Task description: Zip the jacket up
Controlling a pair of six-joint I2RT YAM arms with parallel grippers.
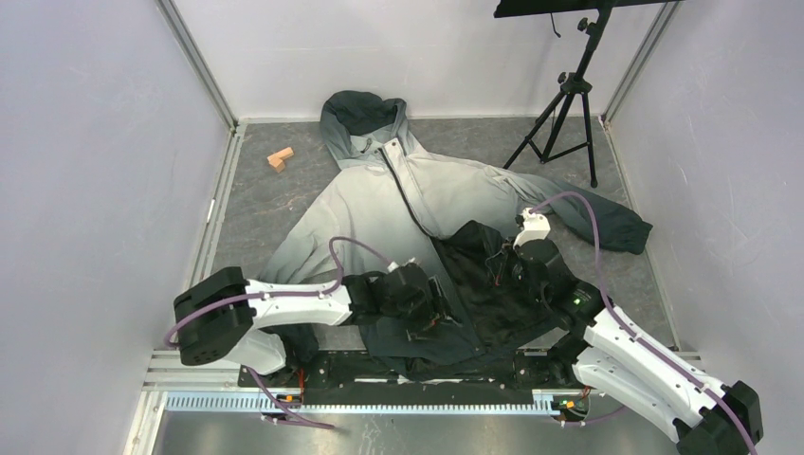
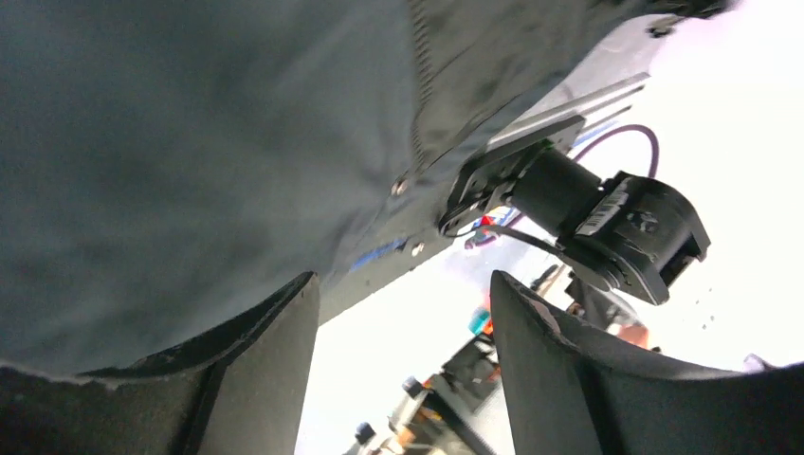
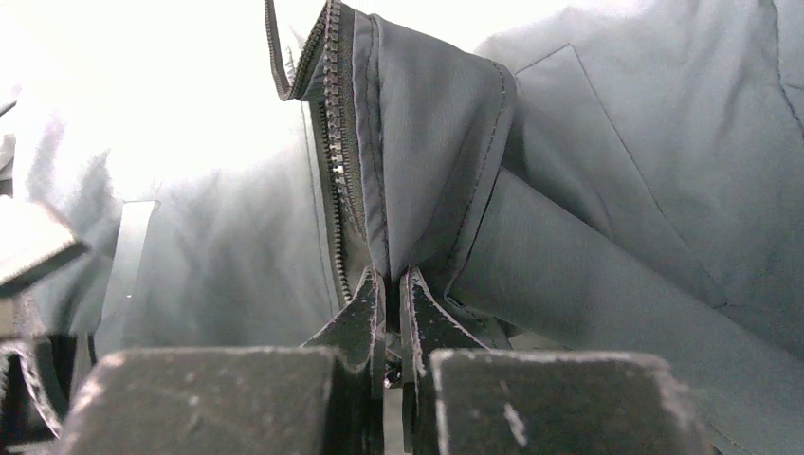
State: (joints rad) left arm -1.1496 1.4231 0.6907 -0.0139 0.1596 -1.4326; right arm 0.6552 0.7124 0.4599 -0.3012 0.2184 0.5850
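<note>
Top external: jacket (image 1: 379, 209) lengthwise near-far, hood (image 1: 358, 112) at far end.

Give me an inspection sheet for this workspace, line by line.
Surface: grey mottled table.
Job's things: jacket spread flat, hood at the far end; lower front lying open, dark lining showing.
Clutter: small wooden block, far left, apart from the jacket.
Grippers: left gripper open, nothing between its fingers; right gripper shut on the jacket edge beside the zipper.
Cables: purple cables loop along both arms.
Surroundings: white walls; black tripod far right.
</note>
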